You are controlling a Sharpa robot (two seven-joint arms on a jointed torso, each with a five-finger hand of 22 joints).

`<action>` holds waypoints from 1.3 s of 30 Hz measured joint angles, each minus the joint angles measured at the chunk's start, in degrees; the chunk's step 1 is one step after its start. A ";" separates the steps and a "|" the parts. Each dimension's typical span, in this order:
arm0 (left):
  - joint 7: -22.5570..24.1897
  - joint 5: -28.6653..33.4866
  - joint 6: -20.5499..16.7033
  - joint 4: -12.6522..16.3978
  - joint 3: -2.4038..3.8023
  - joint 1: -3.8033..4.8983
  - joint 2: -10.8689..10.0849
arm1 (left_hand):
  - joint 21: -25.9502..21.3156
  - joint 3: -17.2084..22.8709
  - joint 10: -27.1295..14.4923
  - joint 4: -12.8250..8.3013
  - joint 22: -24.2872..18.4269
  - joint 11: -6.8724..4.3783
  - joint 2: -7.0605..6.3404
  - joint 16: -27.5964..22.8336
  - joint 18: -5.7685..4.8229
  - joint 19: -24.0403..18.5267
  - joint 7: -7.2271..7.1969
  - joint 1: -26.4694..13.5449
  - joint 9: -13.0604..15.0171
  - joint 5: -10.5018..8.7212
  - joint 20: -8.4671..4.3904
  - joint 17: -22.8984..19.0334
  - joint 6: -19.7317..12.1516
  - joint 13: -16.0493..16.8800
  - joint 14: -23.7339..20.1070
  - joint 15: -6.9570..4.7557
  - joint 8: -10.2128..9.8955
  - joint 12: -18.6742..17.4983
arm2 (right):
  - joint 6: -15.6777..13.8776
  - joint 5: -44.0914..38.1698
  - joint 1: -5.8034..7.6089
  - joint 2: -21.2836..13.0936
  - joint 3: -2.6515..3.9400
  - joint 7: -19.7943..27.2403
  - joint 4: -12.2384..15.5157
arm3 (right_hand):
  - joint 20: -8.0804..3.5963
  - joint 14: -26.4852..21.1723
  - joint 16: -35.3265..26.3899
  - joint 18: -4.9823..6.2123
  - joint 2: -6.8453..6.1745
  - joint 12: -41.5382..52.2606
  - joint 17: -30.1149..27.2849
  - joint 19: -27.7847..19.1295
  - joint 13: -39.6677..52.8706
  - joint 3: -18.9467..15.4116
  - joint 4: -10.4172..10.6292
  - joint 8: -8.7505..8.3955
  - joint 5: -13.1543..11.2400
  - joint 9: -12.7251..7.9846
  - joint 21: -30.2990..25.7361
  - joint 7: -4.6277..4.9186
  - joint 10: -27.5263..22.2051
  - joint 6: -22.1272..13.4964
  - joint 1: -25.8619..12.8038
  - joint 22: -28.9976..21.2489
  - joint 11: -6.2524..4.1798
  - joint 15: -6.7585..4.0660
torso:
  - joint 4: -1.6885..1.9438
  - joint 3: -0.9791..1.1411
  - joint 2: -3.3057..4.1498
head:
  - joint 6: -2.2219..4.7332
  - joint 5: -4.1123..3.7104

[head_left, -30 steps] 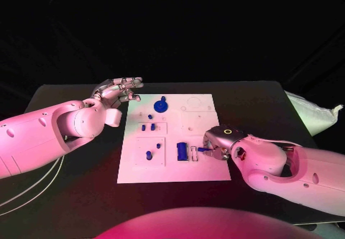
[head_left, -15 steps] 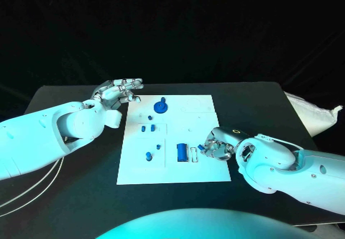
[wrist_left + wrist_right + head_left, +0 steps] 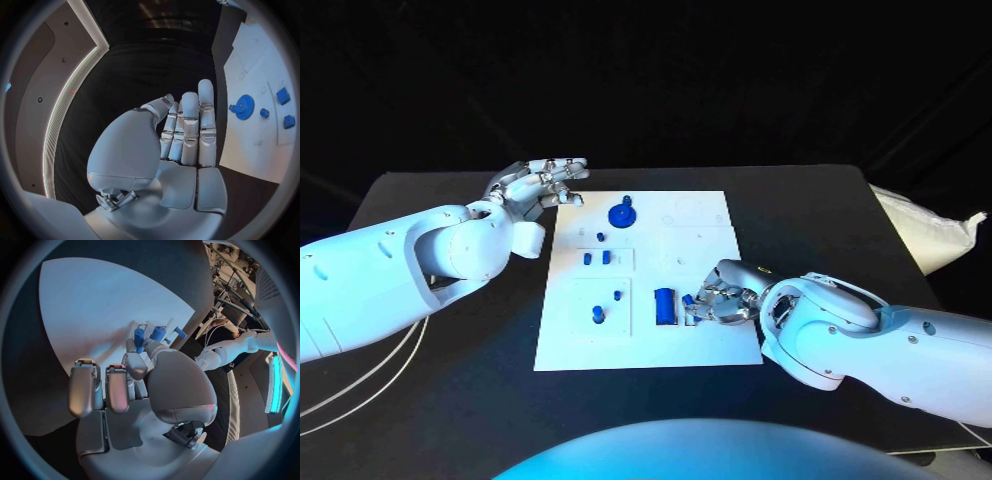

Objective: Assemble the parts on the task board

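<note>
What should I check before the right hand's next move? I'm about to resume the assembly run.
1. Silver right hand is at the blue rectangular block: ok.
2. Right hand grips a small blue part: ok.
3. Silver left hand holds nothing, beside the white task board: ok.
4. Blue gear lies on the board, away from both hands: ok.
5. Board lies flat on the black table: ok.

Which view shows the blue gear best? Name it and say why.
The head view: the blue gear lies unobstructed near the task board's far edge, beside the left hand. The left wrist view shows it too, warped near the circle's rim. In the right wrist view I cannot make it out.
</note>
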 measured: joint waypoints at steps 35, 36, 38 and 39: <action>0.19 -0.10 0.18 0.01 0.00 -0.02 -0.05 | 0.00 0.36 0.00 -0.35 0.01 0.01 0.37 0.00 0.00 0.00 0.00 0.37 0.00 0.00 0.00 -0.12 0.00 -0.05 0.01 0.01 0.00 0.23 | 0.03 -0.41 -0.15 0.56 0.02 -0.15 -0.26 | -0.21 -0.21 0.73 0.00 -3.01 1.86 -0.02 0.20 2.36 -10.58 5.35 1.15 3.40 0.89 0.45 -0.65 1.46 1.20 -9.93 0.98 -0.57 -0.20 | -0.05 0.02 0.02 | -0.35 0.27; 0.18 -0.10 0.19 0.01 0.00 -0.02 -0.05 | 0.00 0.36 0.00 -0.35 0.01 0.01 0.37 0.00 0.00 0.00 0.00 0.37 0.00 0.00 0.00 -0.12 0.00 -0.05 0.01 0.01 0.00 0.23 | 0.00 -0.55 -0.15 0.48 0.02 -0.13 -0.25 | -0.21 -0.21 0.73 0.00 -3.01 1.86 -0.02 0.20 2.36 -10.89 5.31 1.15 3.40 0.91 0.45 -0.65 1.46 1.20 -9.93 0.98 -0.57 -0.20 | -0.05 0.02 0.02 | -0.36 0.25; 0.16 -0.10 0.20 0.01 0.00 -0.02 -0.06 | 0.00 0.36 -0.01 -0.35 0.01 0.01 0.37 0.00 0.00 0.00 0.00 0.37 0.00 0.00 0.00 -0.12 0.00 -0.05 0.01 0.01 0.00 0.23 | -0.08 -0.92 -0.16 0.13 0.00 -0.09 -0.23 | -0.21 -0.21 0.73 0.00 -3.01 1.86 -0.02 0.20 2.36 -11.04 5.16 1.04 3.40 0.92 0.45 -0.65 1.46 1.20 -9.93 0.98 -0.57 -0.20 | -0.06 0.02 0.01 | -0.38 0.20; 0.15 -0.10 0.20 0.01 0.00 -0.02 -0.06 | 0.00 0.36 0.00 -0.35 0.01 0.01 0.37 0.00 0.00 0.00 0.00 0.37 0.00 0.00 0.00 -0.12 0.00 -0.05 0.01 0.01 0.00 0.23 | -0.12 -1.09 -0.17 -0.07 0.00 -0.08 -0.22 | -0.21 -0.21 0.73 0.00 -3.01 1.86 -0.02 0.20 2.36 -11.21 4.99 0.94 3.40 0.92 0.45 -0.65 1.46 1.20 -9.93 0.98 -0.57 -0.20 | -0.06 0.03 0.01 | -0.38 0.18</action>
